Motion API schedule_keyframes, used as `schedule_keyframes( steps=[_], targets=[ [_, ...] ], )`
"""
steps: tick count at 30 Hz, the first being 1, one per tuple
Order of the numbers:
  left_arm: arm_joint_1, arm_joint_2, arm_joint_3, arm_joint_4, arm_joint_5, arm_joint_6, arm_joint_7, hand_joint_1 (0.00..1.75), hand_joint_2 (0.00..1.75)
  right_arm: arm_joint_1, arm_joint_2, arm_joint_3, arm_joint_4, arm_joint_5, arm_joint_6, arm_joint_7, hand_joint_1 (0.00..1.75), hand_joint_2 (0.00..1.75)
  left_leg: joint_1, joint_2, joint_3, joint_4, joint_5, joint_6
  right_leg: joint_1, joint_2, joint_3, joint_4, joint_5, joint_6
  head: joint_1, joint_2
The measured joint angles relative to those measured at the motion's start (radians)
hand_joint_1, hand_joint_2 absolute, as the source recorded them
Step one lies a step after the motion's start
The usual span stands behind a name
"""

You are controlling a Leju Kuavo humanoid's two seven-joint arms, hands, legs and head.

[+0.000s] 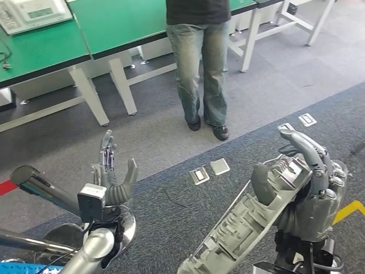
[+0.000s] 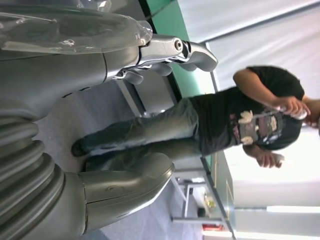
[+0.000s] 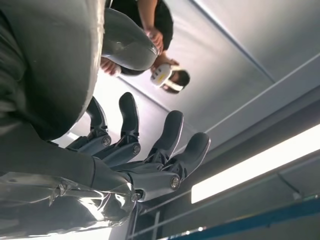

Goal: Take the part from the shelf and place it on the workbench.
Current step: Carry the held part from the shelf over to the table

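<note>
Right hand (image 1: pixel 308 177): fingers curled over top of grey moulded part (image 1: pixel 241 220), thumb against its near face; part held. Part: long, ribbed, long axis running from hand down-left toward near edge of view. Left hand (image 1: pixel 113 171): fingers spread, palm inward, holding nothing, well apart from part. Green workbench (image 1: pixel 116 28): far left, across grey carpet. Person (image 1: pixel 202 63) in jeans standing beside it. Judgement: carrying stage, placement not yet done.

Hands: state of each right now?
Left hand: open, fingers apart, holding nothing.
Right hand: closed around the grey part, thumb and fingers wrapped over its upper end.
</note>
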Motion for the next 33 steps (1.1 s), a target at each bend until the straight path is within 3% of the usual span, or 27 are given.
schedule_keyframes(
  steps=[2, 3, 5, 7, 9, 11, 13, 15, 17, 18, 19, 21, 23, 24, 26, 27, 29, 31, 32, 33],
  targets=[
    [-0.001, 0.001, 0.0, 0.001, 0.001, -0.007, 0.0, 0.0, 1.75, 0.003, 0.0, 0.0, 0.0, 0.016, 0.0, 0.013, 1.75, 1.75, 0.0, -0.015, -0.066, 0.122, -0.037, 0.002, 0.004, 0.026, -0.003, 0.0, 0.002, -0.004, -0.012, 0.0],
    [-0.002, 0.001, 0.0, 0.002, 0.001, -0.011, 0.0, 0.0, 1.75, 0.005, 0.0, 0.0, 0.0, 0.023, 0.0, 0.019, 1.75, 1.75, -0.001, -0.017, -0.075, 0.132, -0.027, 0.006, 0.006, 0.041, -0.004, 0.0, 0.003, -0.005, -0.016, 0.0],
    [-0.007, 0.001, 0.0, 0.002, 0.001, -0.016, 0.0, 0.0, 1.75, 0.006, 0.0, 0.0, 0.0, 0.032, 0.0, 0.025, 1.75, 1.75, -0.003, -0.031, -0.035, 0.035, 0.041, 0.018, 0.008, 0.071, -0.004, 0.0, 0.005, -0.005, -0.021, 0.0],
    [-0.015, 0.001, 0.0, 0.002, 0.001, -0.016, -0.001, 0.0, 1.75, 0.006, 0.0, 0.0, 0.0, 0.037, 0.0, 0.027, 1.75, 1.75, -0.003, -0.08, 0.028, -0.107, 0.101, 0.031, 0.007, 0.098, -0.006, 0.001, 0.007, -0.002, -0.023, 0.0],
    [-0.021, 0.001, 0.0, 0.002, 0.002, -0.017, -0.001, 0.0, 1.75, 0.008, 0.0, 0.0, 0.0, 0.038, 0.0, 0.027, 1.75, 1.75, -0.006, -0.105, 0.056, -0.169, 0.116, 0.035, 0.003, 0.122, -0.013, 0.001, 0.01, 0.007, -0.023, 0.0],
    [-0.024, -0.002, -0.001, 0.002, 0.002, -0.016, -0.001, 0.0, 1.75, 0.013, 0.0, -0.003, -0.002, 0.031, 0.0, 0.026, 1.75, 1.75, -0.006, -0.079, 0.059, -0.178, 0.121, 0.038, -0.001, 0.139, -0.021, 0.0, 0.013, 0.018, -0.025, 0.0],
    [-0.027, -0.006, -0.003, 0.002, 0.0, -0.015, -0.002, 0.0, 1.75, 0.019, 0.0, -0.01, -0.006, 0.019, 0.0, 0.023, 1.75, 1.75, -0.001, -0.052, 0.065, -0.192, 0.126, 0.046, 0.003, 0.099, -0.043, 0.035, -0.012, 0.027, -0.016, 0.0],
    [-0.028, -0.009, -0.007, 0.004, -0.002, -0.012, -0.003, 0.0, 1.75, 0.023, 0.0, -0.016, -0.008, 0.01, 0.0, 0.021, 1.75, 1.75, 0.0, -0.024, 0.069, -0.198, 0.127, 0.052, 0.006, 0.031, -0.097, 0.154, -0.076, 0.035, 0.0, 0.0],
    [-0.026, -0.01, -0.01, 0.008, -0.002, -0.011, -0.004, 0.0, 1.75, 0.027, 0.0, -0.02, -0.008, 0.007, 0.0, 0.02, 1.75, 1.75, -0.002, 0.006, 0.07, -0.198, 0.124, 0.053, 0.001, 0.006, -0.154, 0.281, -0.127, 0.044, 0.012, 0.0],
    [-0.025, -0.01, -0.011, 0.009, -0.002, -0.01, -0.004, 0.0, 1.75, 0.029, 0.0, -0.022, -0.008, 0.007, 0.0, 0.02, 1.75, 1.75, -0.002, 0.02, 0.071, -0.198, 0.122, 0.052, -0.002, 0.001, -0.161, 0.3, -0.126, 0.048, 0.016, 0.0],
    [-0.025, -0.01, -0.013, 0.01, -0.002, -0.009, -0.004, 0.0, 1.75, 0.03, 0.0, -0.023, -0.008, 0.007, 0.0, 0.019, 1.75, 1.75, -0.001, 0.033, 0.073, -0.197, 0.12, 0.05, -0.006, -0.005, -0.146, 0.275, -0.106, 0.051, 0.02, 0.0],
    [-0.026, -0.01, -0.014, 0.011, -0.002, -0.008, -0.004, 0.0, 1.75, 0.03, 0.0, -0.025, -0.008, 0.007, 0.0, 0.019, 1.75, 1.75, 0.0, 0.056, 0.079, -0.193, 0.112, 0.041, -0.009, -0.038, -0.071, 0.134, -0.041, 0.056, 0.028, 0.0],
    [-0.026, -0.011, -0.015, 0.012, -0.002, -0.007, -0.004, 0.0, 1.75, 0.03, 0.0, -0.026, -0.009, 0.006, 0.0, 0.019, 1.75, 1.75, -0.006, 0.074, 0.081, -0.185, 0.104, 0.03, -0.003, -0.077, -0.01, 0.023, -0.008, 0.049, 0.036, 0.0],
    [-0.027, -0.011, -0.015, 0.012, -0.002, -0.007, -0.004, 0.0, 1.75, 0.031, -0.001, -0.026, -0.009, 0.004, 0.0, 0.019, 1.75, 1.75, -0.009, 0.083, 0.082, -0.182, 0.102, 0.026, 0.002, -0.083, -0.002, 0.005, -0.007, 0.043, 0.035, 0.0],
    [-0.028, -0.013, -0.016, 0.015, -0.002, -0.006, -0.008, 0.0, 1.75, 0.033, -0.001, -0.028, -0.01, 0.0, 0.0, 0.017, 1.75, 1.75, -0.011, 0.107, 0.084, -0.179, 0.099, 0.018, 0.005, -0.059, -0.002, 0.005, -0.005, 0.028, 0.026, 0.0],
    [-0.029, -0.015, -0.016, 0.017, -0.001, -0.005, -0.011, 0.0, 1.75, 0.034, -0.001, -0.03, -0.01, 0.0, 0.0, 0.015, 1.75, 1.75, -0.008, 0.104, 0.084, -0.172, 0.091, 0.013, 0.005, -0.046, -0.002, 0.003, -0.003, 0.022, 0.021, 0.0],
    [-0.031, -0.018, -0.017, 0.019, 0.003, -0.005, -0.023, 0.0, 1.75, 0.035, -0.002, -0.033, -0.011, 0.001, 0.0, 0.009, 1.75, 1.75, -0.003, 0.059, 0.057, -0.104, 0.047, 0.005, 0.001, -0.022, 0.0, 0.0, 0.002, 0.009, 0.014, 0.0],
    [-0.028, -0.018, -0.017, 0.023, 0.009, -0.007, -0.033, 0.0, 1.75, 0.035, -0.002, -0.036, -0.011, 0.004, 0.0, 0.005, 1.75, 1.75, -0.001, 0.003, -0.015, 0.041, -0.017, 0.004, 0.0, 0.002, -0.002, -0.001, 0.004, 0.001, 0.0, 0.0],
    [-0.025, -0.018, -0.017, 0.026, 0.014, -0.009, -0.037, 0.0, 1.75, 0.036, -0.002, -0.037, -0.011, 0.006, 0.0, 0.004, 1.75, 1.75, -0.001, -0.009, -0.051, 0.106, -0.037, 0.005, 0.001, 0.017, -0.003, 0.0, 0.005, -0.001, -0.007, 0.0],
    [-0.023, -0.018, -0.017, 0.029, 0.017, -0.012, -0.039, 0.0, 1.75, 0.037, -0.002, -0.038, -0.011, 0.007, 0.0, 0.003, 1.75, 1.75, -0.001, -0.014, -0.073, 0.139, -0.038, 0.007, 0.003, 0.031, -0.004, 0.0, 0.006, -0.001, -0.012, 0.0]
  ],
)
